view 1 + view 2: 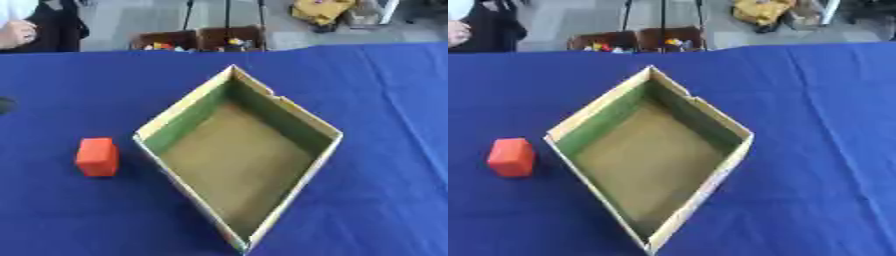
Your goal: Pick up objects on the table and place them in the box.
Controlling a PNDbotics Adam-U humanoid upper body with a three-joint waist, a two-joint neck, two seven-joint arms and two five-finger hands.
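An orange-red block stands on the blue tablecloth, a little to the left of the box and apart from it. The cardboard box lies open in the middle of the table, turned corner-on like a diamond, with green inner walls and a bare brown floor. Nothing lies inside it. A small dark shape that I cannot make out shows at the left edge of the left eye view.
A small dark shape sits at the table's left edge; I cannot make out what it is. Beyond the far edge of the table stand two brown bins with coloured items, and a person stands at the upper left corner.
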